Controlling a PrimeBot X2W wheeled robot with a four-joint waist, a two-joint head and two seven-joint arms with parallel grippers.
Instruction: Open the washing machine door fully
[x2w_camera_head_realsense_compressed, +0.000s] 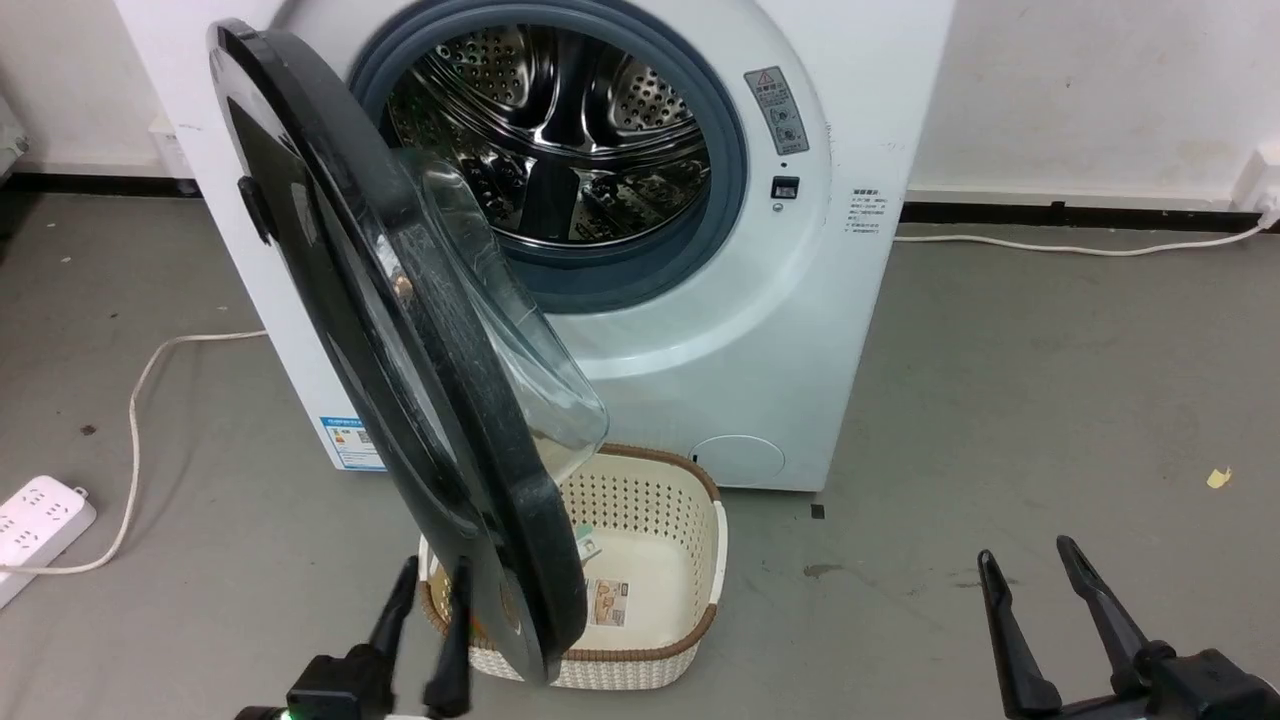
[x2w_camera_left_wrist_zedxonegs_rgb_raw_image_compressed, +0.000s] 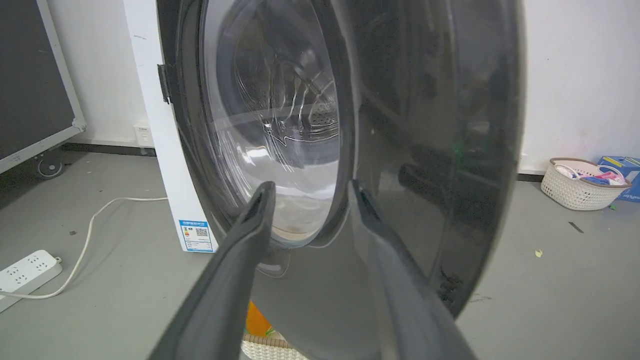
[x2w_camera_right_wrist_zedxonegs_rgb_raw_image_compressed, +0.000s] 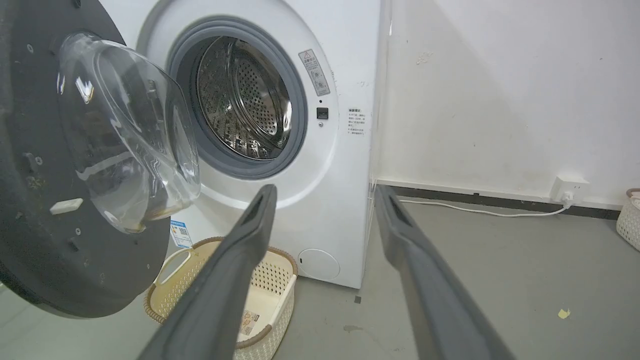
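The washing machine door (x2w_camera_head_realsense_compressed: 420, 330) stands swung out to about a right angle from the white machine, hinged on its left, its edge toward me. Its clear glass bowl (x2w_camera_head_realsense_compressed: 500, 320) bulges toward the right. My left gripper (x2w_camera_head_realsense_compressed: 436, 570) is open at the door's lower end, on its outer glossy side. In the left wrist view its fingers (x2w_camera_left_wrist_zedxonegs_rgb_raw_image_compressed: 250, 235) point at the door's black face (x2w_camera_left_wrist_zedxonegs_rgb_raw_image_compressed: 435, 150) from close by; I cannot tell whether they touch it. My right gripper (x2w_camera_head_realsense_compressed: 1025, 550) is open over bare floor at the lower right, well apart from the door (x2w_camera_right_wrist_zedxonegs_rgb_raw_image_compressed: 30, 225).
The steel drum (x2w_camera_head_realsense_compressed: 560, 130) is exposed. A cream basket (x2w_camera_head_realsense_compressed: 650, 540) sits on the floor under the door. A white power strip (x2w_camera_head_realsense_compressed: 40, 520) and its cable lie at the left. Another basket (x2w_camera_left_wrist_zedxonegs_rgb_raw_image_compressed: 575, 192) stands by the wall.
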